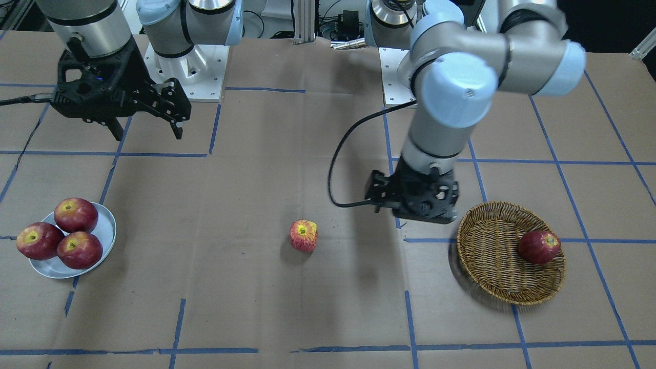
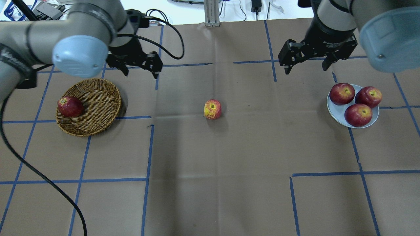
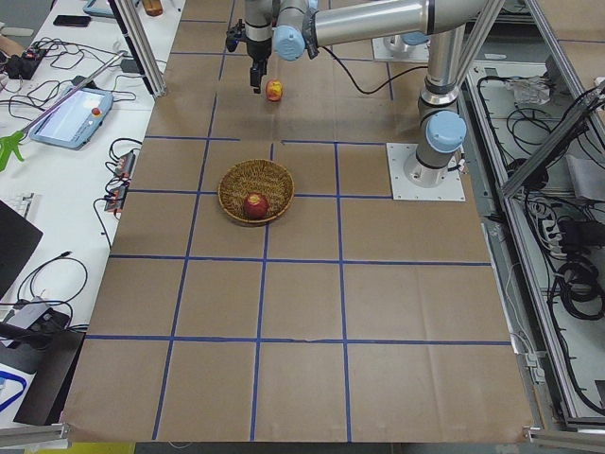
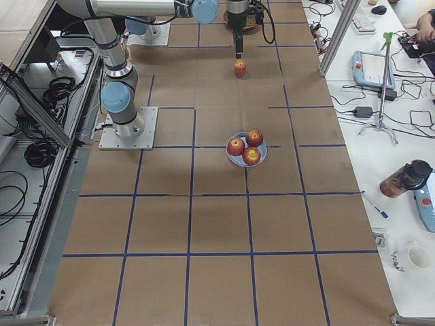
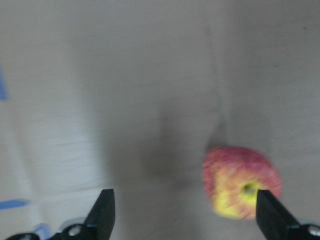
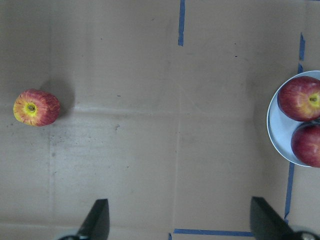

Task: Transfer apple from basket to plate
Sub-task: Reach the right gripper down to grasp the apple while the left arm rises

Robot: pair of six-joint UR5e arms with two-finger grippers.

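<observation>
Apple [image 2: 212, 109], the pale streaky one with yellow patches, stands alone on the bare counter [image 2: 210, 183] near its middle. It lies outside both the basket and the plate and well apart from each, with its yellow stem hollow facing up.

At the far left of the overhead view lies the basket [image 2: 98, 98], round and woven. One darker red apple [image 2: 70, 106] rests inside it against the left wall. Just beyond the basket's upper right rim hangs the left tool [image 2: 141, 73], pointing down at the counter. Its fingers are spread wide and hold nothing. The left wrist view is blurred, yet it shows both fingertips [image 5: 104, 212] far apart, with the streaky apple on the counter near the right-hand one and touching neither.

Right of centre, the right tool [image 2: 305, 68] hangs above the counter, short of the plate. It too is spread wide and empty, as its wrist view shows. That view has the streaky apple at its left edge and the plate's rim at its right edge.

At the far right sits the plate [image 2: 335, 112], pale and shallow. It carries three deep-red apples [image 2: 358, 114] packed together and touching. Blue tape lines [image 2: 80, 180] cross the brown paper in a grid.
</observation>
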